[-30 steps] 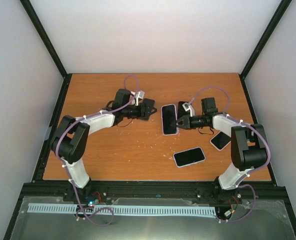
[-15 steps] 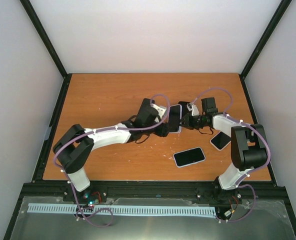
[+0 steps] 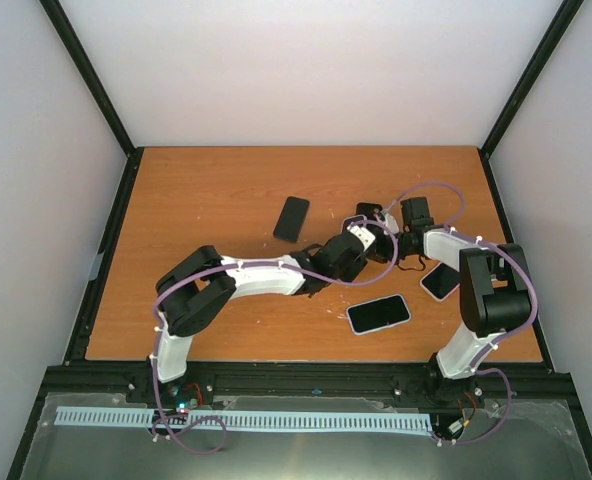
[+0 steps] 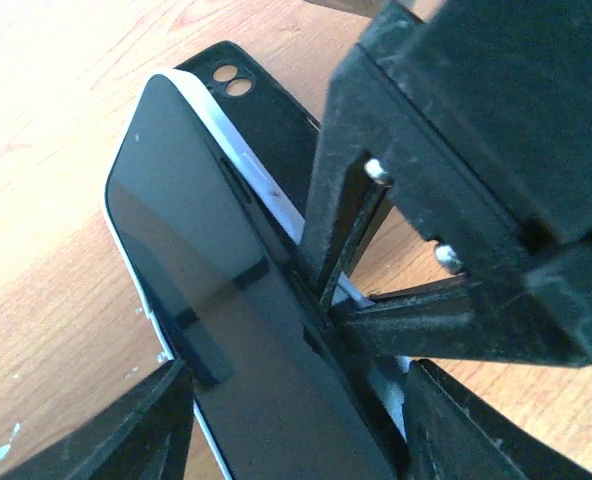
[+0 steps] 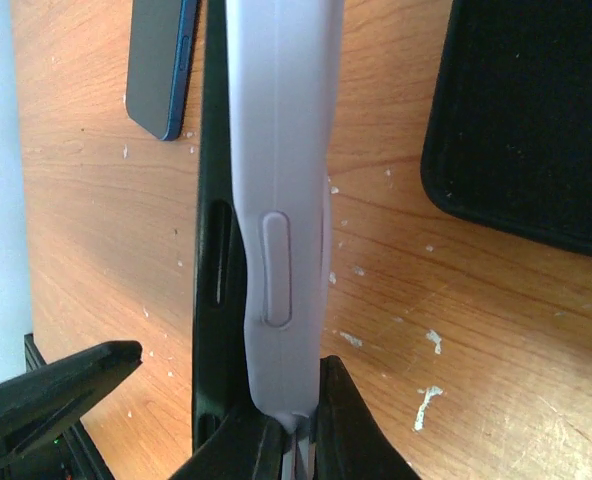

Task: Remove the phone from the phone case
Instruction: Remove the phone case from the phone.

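The right gripper [image 5: 294, 425] is pinched shut on the end of one phone [image 4: 196, 260]. This phone has a dark screen and a white rim, and it is held on edge just above the table [image 3: 206, 190], right of centre. One black case [image 4: 266, 120], with two camera holes, lies flat on the table behind the phone, its top corner showing past the white rim. How far it is off the phone cannot be told.

The left gripper [image 4: 296, 380] faces the phone, its two fingers spread apart on either side of the phone; whether they touch it is unclear.

Three more phones lie flat around them:
- a dark phone [image 3: 292, 218] to the left
- a white-rimmed phone [image 3: 378, 313] nearer the arm bases
- a third phone [image 3: 441, 281] partly under the right arm

The black case [image 5: 526, 120] lies just beside the right gripper.
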